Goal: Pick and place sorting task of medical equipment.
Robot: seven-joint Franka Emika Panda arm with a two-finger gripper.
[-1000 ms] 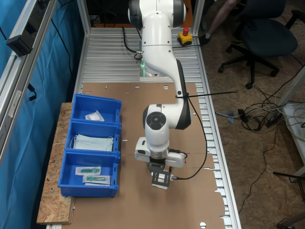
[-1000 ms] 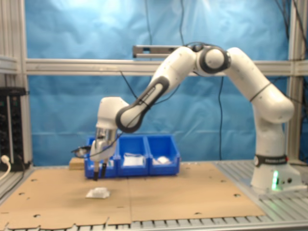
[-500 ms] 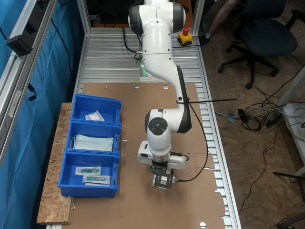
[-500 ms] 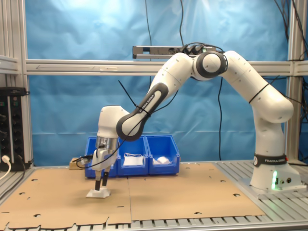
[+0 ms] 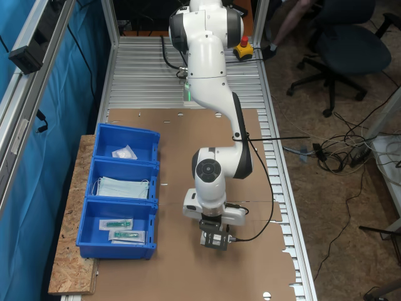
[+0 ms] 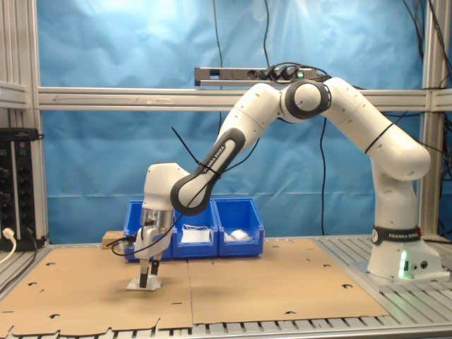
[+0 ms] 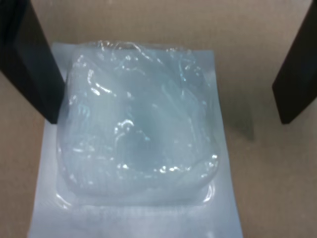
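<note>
On the brown cardboard sheet (image 5: 188, 135) in the first exterior view, I see the white robot arm (image 5: 210, 94) bent down with its gripper (image 5: 213, 241) low over the board, just beside the row of three blue plastic bins (image 5: 122, 194). One end bin holds a small white wrapped pad (image 5: 124, 152), the middle one pale-blue face masks (image 5: 122, 187), and the other end bin green-tipped items in clear packets (image 5: 119, 229). The gripper body covers whatever lies under it.

From the second exterior view I read the gripper (image 6: 147, 277) pointing straight down, its dark fingers (image 6: 144, 277) reaching the small square white pad in clear plastic wrap (image 6: 143, 284), which lies flat on the cardboard in front of the bins (image 6: 194, 229), towards the second exterior view's left.

Through the wrist view the pad (image 7: 136, 144) sits puffy and glossy on its flat white backing, between the two black fingers (image 7: 29, 64). One finger overlaps the wrapper's edge; the other stands clear of it with bare cardboard (image 7: 257, 163) between. The jaws are spread apart, not clamped on anything.
</note>
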